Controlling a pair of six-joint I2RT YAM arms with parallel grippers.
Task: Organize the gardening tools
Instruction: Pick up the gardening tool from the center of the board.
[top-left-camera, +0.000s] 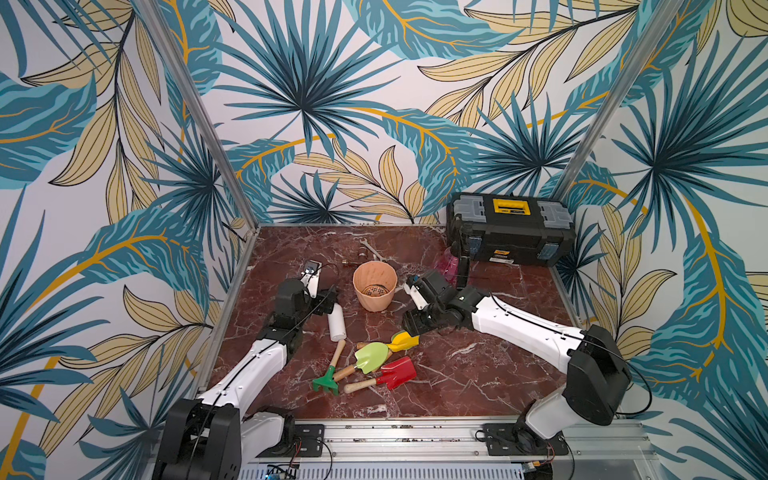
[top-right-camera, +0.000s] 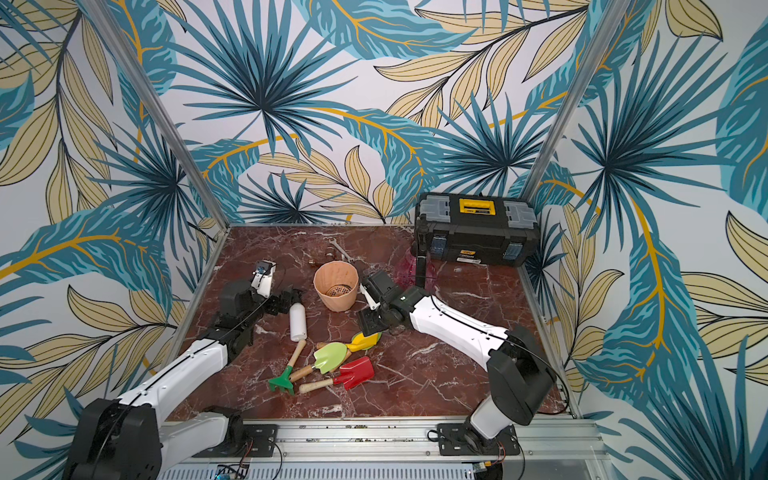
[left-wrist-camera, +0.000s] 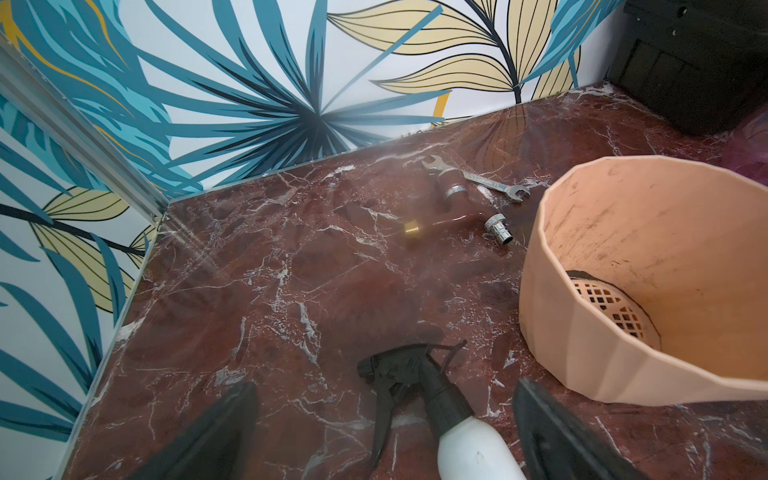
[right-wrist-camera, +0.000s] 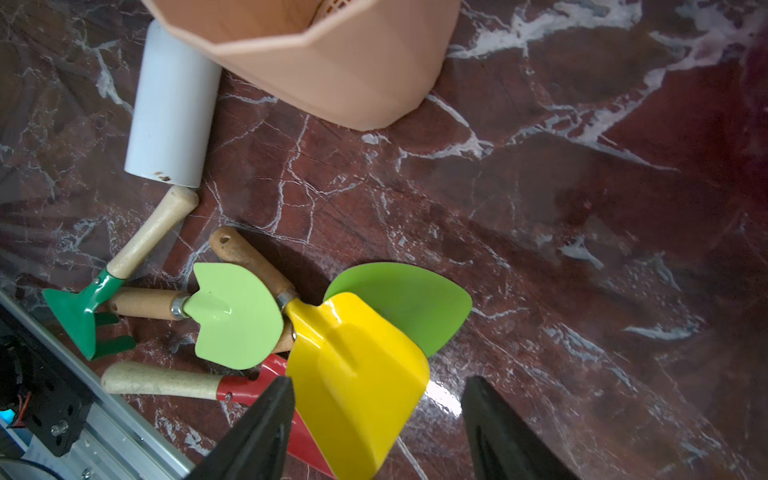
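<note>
The gardening tools lie piled at the middle front of the table. In both top views I see a yellow scoop (top-left-camera: 404, 340) (top-right-camera: 362, 341), a lime-green trowel (top-left-camera: 371, 356), a red square shovel (top-left-camera: 397, 372) and a dark green rake (top-left-camera: 326, 380). The right wrist view shows a second lime-green trowel (right-wrist-camera: 407, 299) under the yellow scoop (right-wrist-camera: 357, 374). My right gripper (top-left-camera: 415, 322) (right-wrist-camera: 378, 382) hangs open over the scoop's blade, one finger on each side, with a gap on one side. My left gripper (top-left-camera: 328, 301) (left-wrist-camera: 384, 386) stands wide open astride the neck of a lying white spray bottle (left-wrist-camera: 469, 444).
A peach flower pot (top-left-camera: 375, 286) stands upright between the two grippers. Behind it lie a silver wrench (top-left-camera: 371, 249) and small metal fittings (left-wrist-camera: 496, 227). A black toolbox (top-left-camera: 511, 232) fills the back right corner, with a pink spray bottle (top-left-camera: 449, 266) in front of it.
</note>
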